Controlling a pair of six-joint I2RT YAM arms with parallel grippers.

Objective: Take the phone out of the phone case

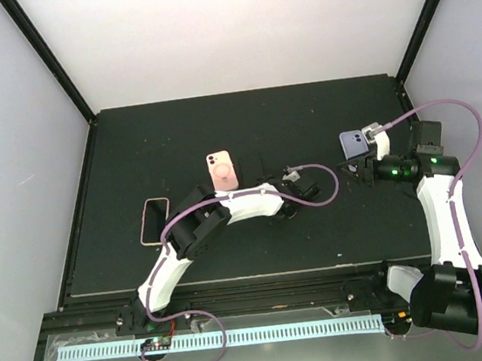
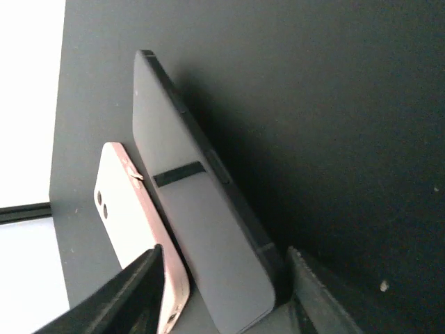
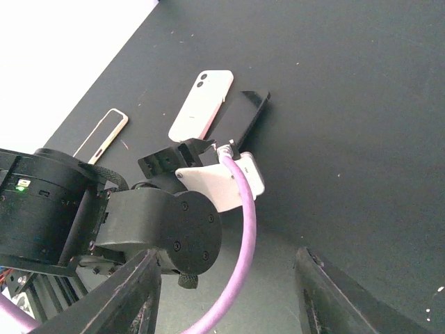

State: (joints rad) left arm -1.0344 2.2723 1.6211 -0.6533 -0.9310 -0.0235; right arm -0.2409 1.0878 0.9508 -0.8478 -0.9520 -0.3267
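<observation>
A black phone (image 2: 201,229) stands tilted on its long edge on the black table, right beside a pink phone (image 2: 128,209) that lies camera side up. My left gripper (image 2: 226,299) is open, and the near ends of both phones sit between its fingers, the black one close to the right finger (image 2: 313,299). In the top view the pink phone (image 1: 220,171) lies at the centre, the black phone (image 1: 261,162) shows as a thin dark edge, and the left gripper (image 1: 273,182) is just below it. My right gripper (image 1: 356,168) is open, empty, and hovers to the right.
A pink-rimmed case (image 1: 154,221) lies flat at the left of the table; it also shows in the right wrist view (image 3: 101,136). The left arm's purple cable (image 1: 324,179) loops between the two grippers. White walls stand around the table.
</observation>
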